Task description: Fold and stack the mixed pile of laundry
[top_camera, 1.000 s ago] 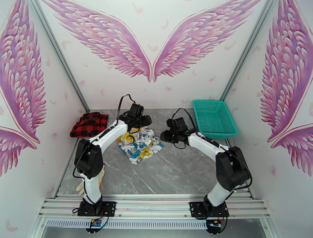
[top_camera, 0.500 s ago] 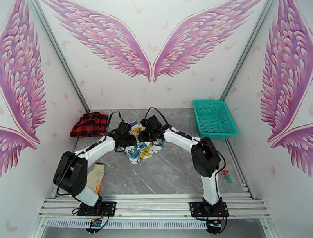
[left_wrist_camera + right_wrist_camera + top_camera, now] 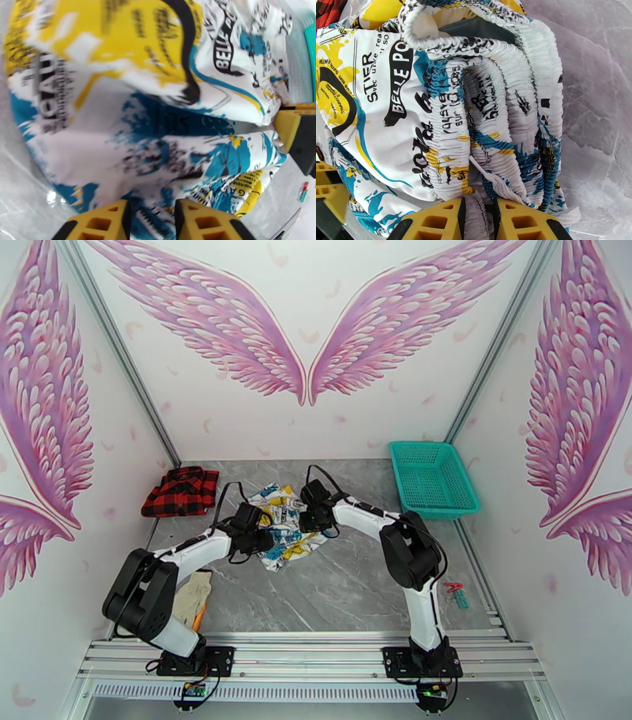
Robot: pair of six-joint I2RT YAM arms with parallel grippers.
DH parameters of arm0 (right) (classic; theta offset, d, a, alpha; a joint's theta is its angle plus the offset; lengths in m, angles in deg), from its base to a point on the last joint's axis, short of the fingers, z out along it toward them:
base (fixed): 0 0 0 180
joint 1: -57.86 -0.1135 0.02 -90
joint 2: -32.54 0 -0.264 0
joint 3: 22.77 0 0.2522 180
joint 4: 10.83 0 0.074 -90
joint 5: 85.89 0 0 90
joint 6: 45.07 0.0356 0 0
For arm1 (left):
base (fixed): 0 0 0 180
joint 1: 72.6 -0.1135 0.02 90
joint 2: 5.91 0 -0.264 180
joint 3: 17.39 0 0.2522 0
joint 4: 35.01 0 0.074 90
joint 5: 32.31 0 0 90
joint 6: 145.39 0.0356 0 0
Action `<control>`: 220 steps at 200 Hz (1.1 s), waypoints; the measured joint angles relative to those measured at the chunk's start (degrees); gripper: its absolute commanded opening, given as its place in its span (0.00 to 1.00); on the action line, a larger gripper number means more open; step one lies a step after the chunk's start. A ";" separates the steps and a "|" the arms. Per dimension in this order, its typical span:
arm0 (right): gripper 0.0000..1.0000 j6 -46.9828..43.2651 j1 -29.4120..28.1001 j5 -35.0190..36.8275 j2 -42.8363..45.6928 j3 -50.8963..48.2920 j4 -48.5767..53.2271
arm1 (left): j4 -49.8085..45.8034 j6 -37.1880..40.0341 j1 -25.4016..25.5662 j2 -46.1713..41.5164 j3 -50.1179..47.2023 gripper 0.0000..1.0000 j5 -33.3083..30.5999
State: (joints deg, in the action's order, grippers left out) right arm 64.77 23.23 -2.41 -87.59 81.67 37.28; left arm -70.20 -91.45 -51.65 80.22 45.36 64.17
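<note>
Pinching printed white garment (image 3: 283, 541) with right jaws on gathered waistband (image 3: 493, 118), left jaws open over garment's left edge. Lies crumpled mid-counter (image 3: 355, 587) between both arms, well apart from checked shirt (image 3: 182, 491) at far-left corner.

Desk: What lies where?
Operator: I see the garment (image 3: 278, 530) mid-table (image 3: 355, 579), my left gripper (image 3: 259, 540) at its left edge, right gripper (image 3: 310, 524) at its right. Shirt (image 3: 182, 490) far left; basket (image 3: 432, 477) far right; cloth (image 3: 192, 595) near left.
</note>
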 measured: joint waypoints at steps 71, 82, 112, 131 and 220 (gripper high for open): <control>0.28 -1.31 -0.02 0.98 -1.55 0.15 0.28 | 10.12 -6.40 -11.56 -7.19 -9.99 0.86 6.75; 0.28 -1.31 -0.02 0.96 -1.86 0.15 0.28 | 12.55 -7.54 -11.54 -4.92 -10.14 0.87 8.11; 0.28 -1.31 -0.02 0.96 -2.01 0.15 0.24 | 19.67 -11.04 -11.10 0.20 -10.25 0.87 10.45; 0.28 -1.31 0.11 0.92 -2.01 0.15 0.20 | 23.82 -13.22 -10.19 2.89 -10.27 0.87 10.88; 0.26 -0.68 2.29 -2.93 -2.01 -1.53 -3.04 | 40.09 -22.05 -5.33 11.78 -9.60 0.62 8.04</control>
State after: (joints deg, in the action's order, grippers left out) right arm 64.09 25.52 -5.34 -89.60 80.14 34.24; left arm -30.12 -113.50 -56.98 92.00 35.77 72.22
